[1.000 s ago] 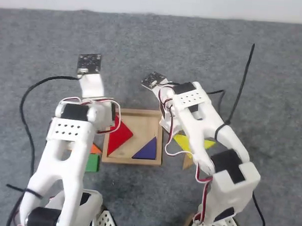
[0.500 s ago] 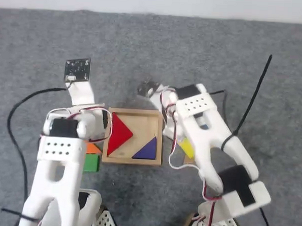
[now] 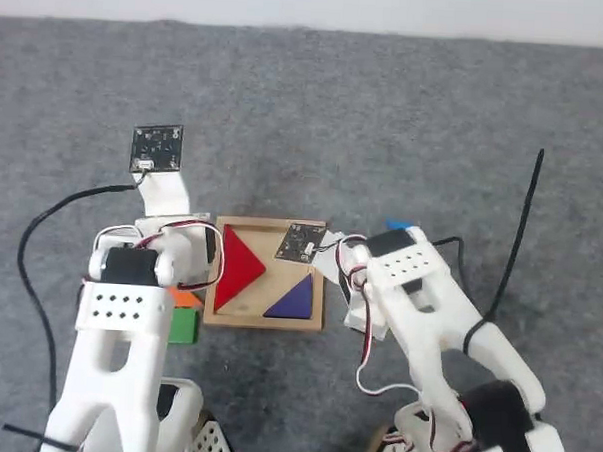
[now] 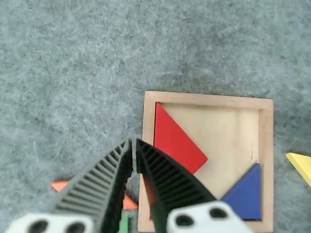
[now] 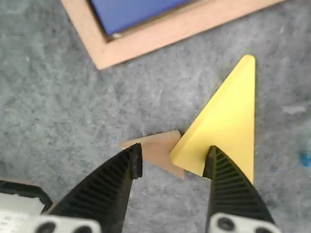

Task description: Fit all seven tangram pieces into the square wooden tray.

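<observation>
2/7 in tray (image 3: pixel 262 321) | step: pick yellow triangle (image 5: pixel 226 121) | R claw (image 5: pixel 173 158) released over its corner | L claw (image 4: pixel 133 145) clenched, empty | next: centre, close

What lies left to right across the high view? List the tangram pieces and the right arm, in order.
In order: green piece → red triangle → blue triangle → right arm. The orange piece is left out because it shares the green piece's span.
</observation>
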Robot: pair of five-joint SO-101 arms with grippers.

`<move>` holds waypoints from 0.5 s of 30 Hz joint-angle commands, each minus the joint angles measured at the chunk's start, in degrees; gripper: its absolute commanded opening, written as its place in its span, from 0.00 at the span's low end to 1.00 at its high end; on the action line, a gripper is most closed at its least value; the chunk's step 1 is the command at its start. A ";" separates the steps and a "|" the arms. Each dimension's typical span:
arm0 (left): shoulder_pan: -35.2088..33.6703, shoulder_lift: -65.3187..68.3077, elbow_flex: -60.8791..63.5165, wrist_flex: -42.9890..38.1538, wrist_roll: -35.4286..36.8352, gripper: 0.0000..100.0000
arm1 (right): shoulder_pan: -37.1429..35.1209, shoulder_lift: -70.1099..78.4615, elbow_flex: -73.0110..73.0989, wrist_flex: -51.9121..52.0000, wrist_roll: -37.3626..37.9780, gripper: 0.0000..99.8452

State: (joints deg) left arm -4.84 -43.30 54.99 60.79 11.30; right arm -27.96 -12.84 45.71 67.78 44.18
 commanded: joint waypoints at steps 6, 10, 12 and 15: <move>-0.18 -1.93 -0.40 -1.41 -0.62 0.02 | -0.13 -2.68 0.35 -1.63 3.16 0.21; -0.18 -1.93 0.04 -1.41 -0.62 0.02 | -0.22 -3.56 -2.81 3.12 4.13 0.21; -0.18 -1.93 0.04 -1.41 -0.62 0.02 | -0.22 -4.62 -5.19 5.93 4.92 0.21; -0.18 -1.93 0.13 -1.41 -0.53 0.02 | -0.04 -4.97 -7.74 7.43 7.82 0.24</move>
State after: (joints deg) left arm -4.84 -43.30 55.87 60.79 11.30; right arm -27.69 -14.77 42.46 72.97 49.54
